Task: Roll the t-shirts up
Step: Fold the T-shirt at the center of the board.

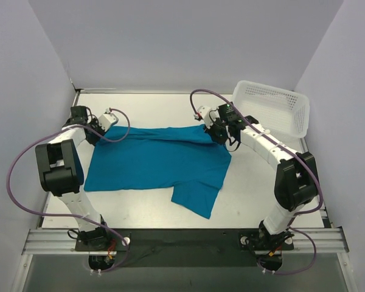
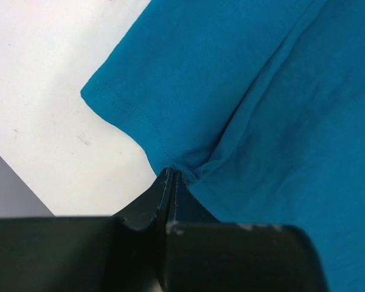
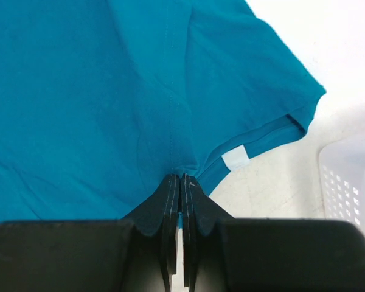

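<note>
I have the teal-blue t-shirt (image 1: 158, 161) lying on the white bench (image 1: 261, 194), spread out between the two arms. Its far edge runs from one wrist across to the other. One part of the shirt (image 1: 198, 198) juts towards the near edge, right of centre.

The left arm (image 1: 61, 164) reaches to the shirt's far left corner. In the left wrist view its jaws are pressed together on the cloth (image 2: 261, 121), and the fabric puckers into small folds right at the black fingertips (image 2: 164, 185). A stitched hem (image 2: 128, 112) runs up and away from the pinch to a corner lying flat on the bench.

The right arm (image 1: 298, 179) reaches to the far right end of the same edge. From the right wrist camera its jaws are also clamped on the cloth (image 3: 79, 109), with no gap showing between the fingertips (image 3: 172, 188). A sewn seam (image 3: 170, 121) runs straight down into the pinch. Just right of the tips a small white label (image 3: 235, 159) sits against the hemmed edge, and beyond it the cloth ends in a corner (image 3: 307, 100) resting on the bench.

The white mesh basket (image 1: 274, 106) sits at the bench's far right corner, near the right wrist but apart from the shirt. Its perforated wall (image 3: 347, 188) shows at the right edge of the right wrist view.
</note>
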{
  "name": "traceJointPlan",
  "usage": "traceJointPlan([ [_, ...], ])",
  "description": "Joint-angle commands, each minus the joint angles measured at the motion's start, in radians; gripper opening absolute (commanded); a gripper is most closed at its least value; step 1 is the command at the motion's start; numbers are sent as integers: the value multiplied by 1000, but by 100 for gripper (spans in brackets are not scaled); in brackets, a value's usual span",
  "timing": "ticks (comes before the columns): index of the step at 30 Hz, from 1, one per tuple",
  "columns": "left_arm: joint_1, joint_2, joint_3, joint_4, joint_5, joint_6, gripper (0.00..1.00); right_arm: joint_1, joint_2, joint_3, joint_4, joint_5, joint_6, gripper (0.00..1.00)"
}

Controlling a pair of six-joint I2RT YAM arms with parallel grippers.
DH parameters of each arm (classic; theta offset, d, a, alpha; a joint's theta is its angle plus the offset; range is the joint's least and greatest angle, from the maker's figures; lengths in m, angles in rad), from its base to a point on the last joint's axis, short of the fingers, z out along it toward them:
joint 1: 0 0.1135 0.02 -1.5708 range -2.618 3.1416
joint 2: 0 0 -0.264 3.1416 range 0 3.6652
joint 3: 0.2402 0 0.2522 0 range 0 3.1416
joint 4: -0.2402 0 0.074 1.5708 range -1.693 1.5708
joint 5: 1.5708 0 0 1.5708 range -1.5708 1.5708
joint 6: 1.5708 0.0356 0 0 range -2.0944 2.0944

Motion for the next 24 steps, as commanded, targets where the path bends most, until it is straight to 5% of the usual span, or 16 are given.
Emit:
traceJointPlan([
  [1,7,-46,-5,-7,3,9,0,0,-47,-11,-65,-23,-31,0],
  [24,10,-65,21,16,-38,8,0,-4,-134,-127,-96,-92,-137,0],
])
